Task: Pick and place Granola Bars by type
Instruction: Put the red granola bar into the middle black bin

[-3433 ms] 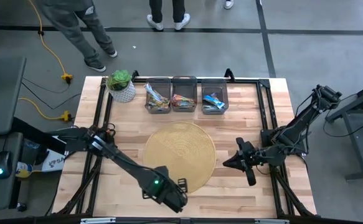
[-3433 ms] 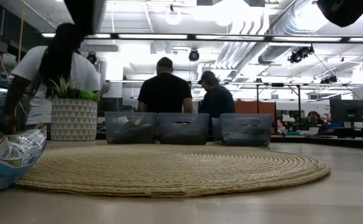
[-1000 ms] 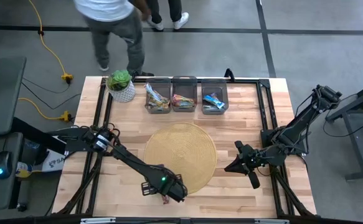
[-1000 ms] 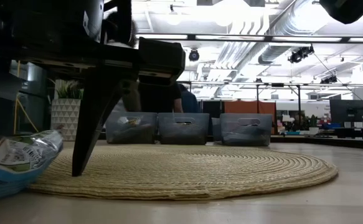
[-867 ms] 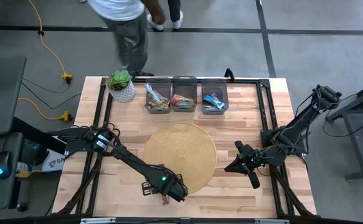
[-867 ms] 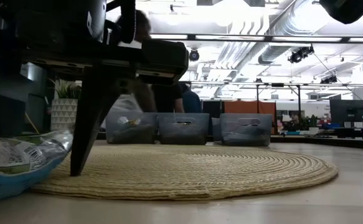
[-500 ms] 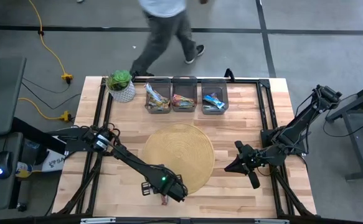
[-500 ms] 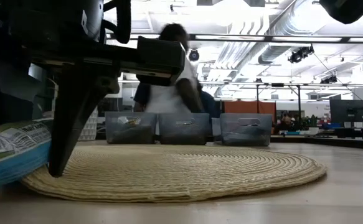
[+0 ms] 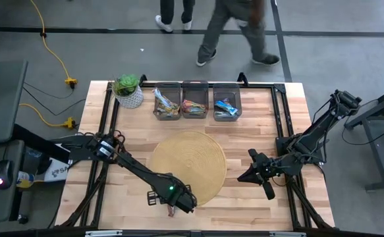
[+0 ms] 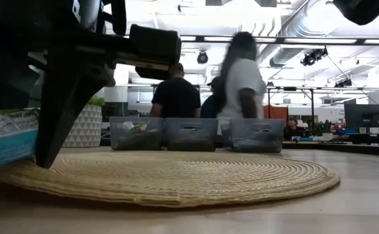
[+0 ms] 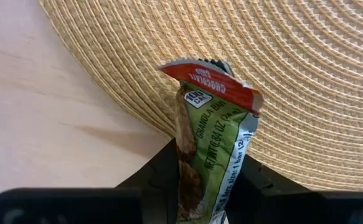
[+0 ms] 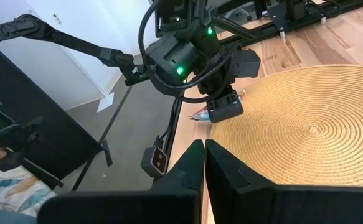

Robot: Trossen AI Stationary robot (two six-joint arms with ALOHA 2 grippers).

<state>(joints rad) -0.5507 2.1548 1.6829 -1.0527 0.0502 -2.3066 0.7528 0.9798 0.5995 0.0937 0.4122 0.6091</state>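
One granola bar (image 11: 213,149) clamped in my left pincer (image 9: 172,209) at the woven mat's (image 9: 190,164) near edge; right pincer (image 9: 243,174) clenched empty beside the mat.

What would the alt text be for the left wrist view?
A green granola bar with a red top edge is clamped between the left pincer's dark fingers. Beyond it lie the rim of a round woven mat and bare wooden table.
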